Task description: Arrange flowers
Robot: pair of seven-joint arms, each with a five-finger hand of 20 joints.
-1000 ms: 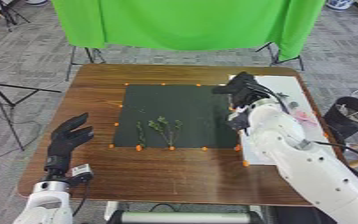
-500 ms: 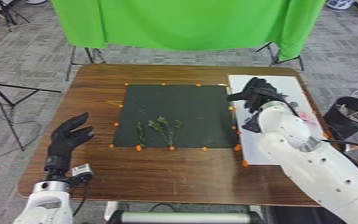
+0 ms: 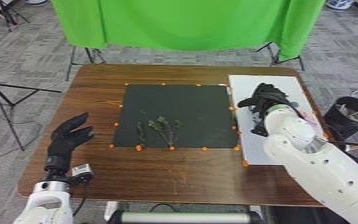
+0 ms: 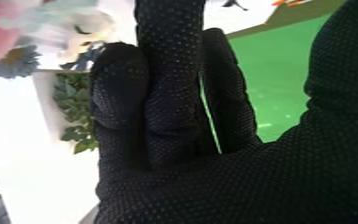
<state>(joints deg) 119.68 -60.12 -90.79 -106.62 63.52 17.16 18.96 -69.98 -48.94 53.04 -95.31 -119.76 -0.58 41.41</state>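
Right robot hand (image 3: pixel 267 96): over the white board (image 3: pixel 256 154), on the right part of the desk (image 3: pixel 193 175). Fingers straight in the wrist view, two pressed together, the thumb standing well apart; no grip on any stem. Contact with the board: cannot tell.

Flowers: pink bloom (image 3: pixel 310 118) on the board, nearer the robot than the right robot hand and to its right, beside the forearm. Wrist view, past the fingers: a blue-grey flower (image 4: pixel 15 62), pale petals (image 4: pixel 55 17) and green leaves (image 4: pixel 73 102).

Sprigs: a branching leafy sprig (image 3: pixel 166 131) and a thin green stem (image 3: pixel 141 133) lie on the dark mat (image 3: pixel 175 102), between the two hands.

Left robot hand (image 3: pixel 70 137): left of the mat, near it; fingers loosely spread, thumb apart, holding nothing.
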